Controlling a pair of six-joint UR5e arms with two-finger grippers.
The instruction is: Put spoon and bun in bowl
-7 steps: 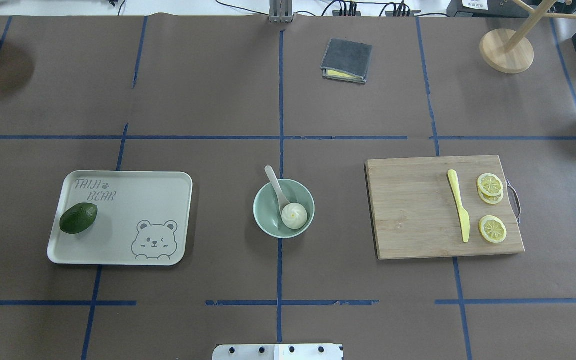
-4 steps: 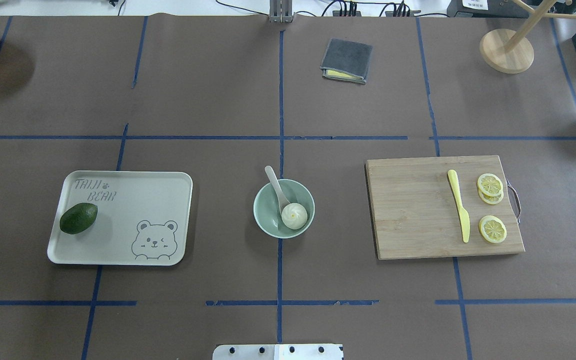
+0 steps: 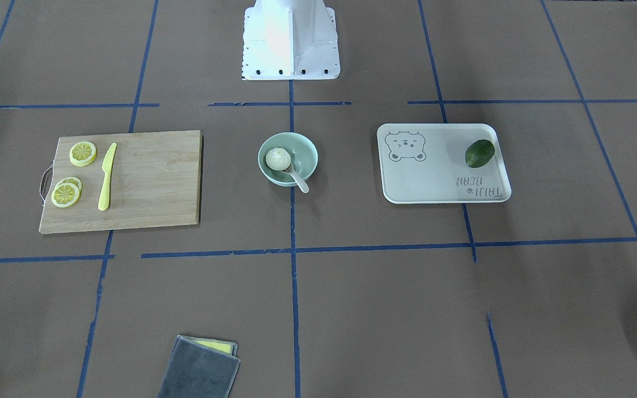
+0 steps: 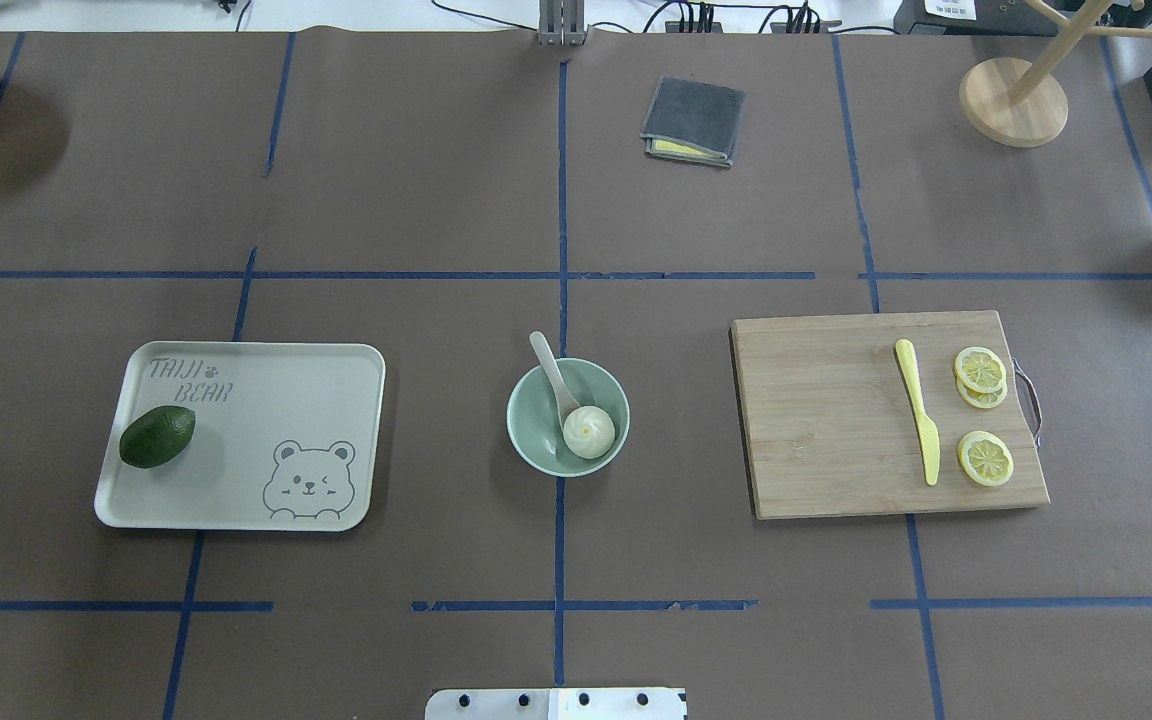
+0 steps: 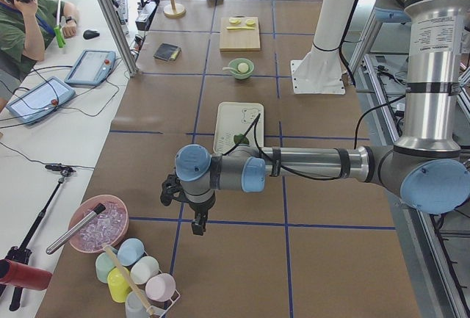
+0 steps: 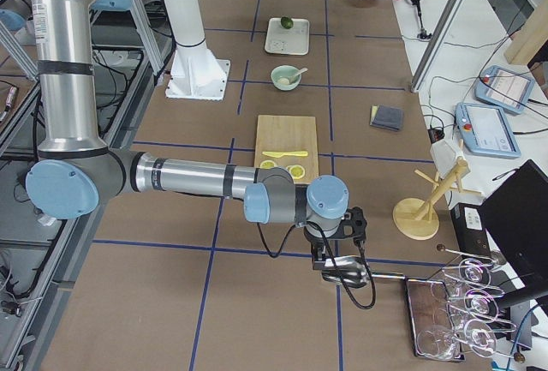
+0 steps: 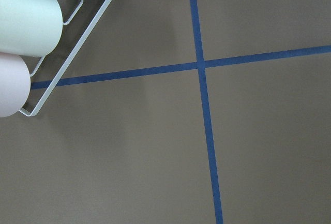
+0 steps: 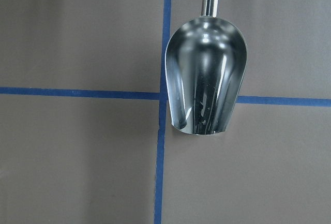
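Pastel cups (image 7: 23, 19) in rack (image 7: 77, 48), tape cross (image 7: 200, 64)

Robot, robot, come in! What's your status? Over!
Left hand and right hand far off to the sides, open or shut unclear. Bun and spoon both in bowl. Nothing blocking the bowl.

Smooth glossy bowl (image 4: 536, 420); wooden board (image 4: 826, 430); mirror-polished metal scoop (image 8: 206, 74); matt folded cloth (image 4: 436, 150).
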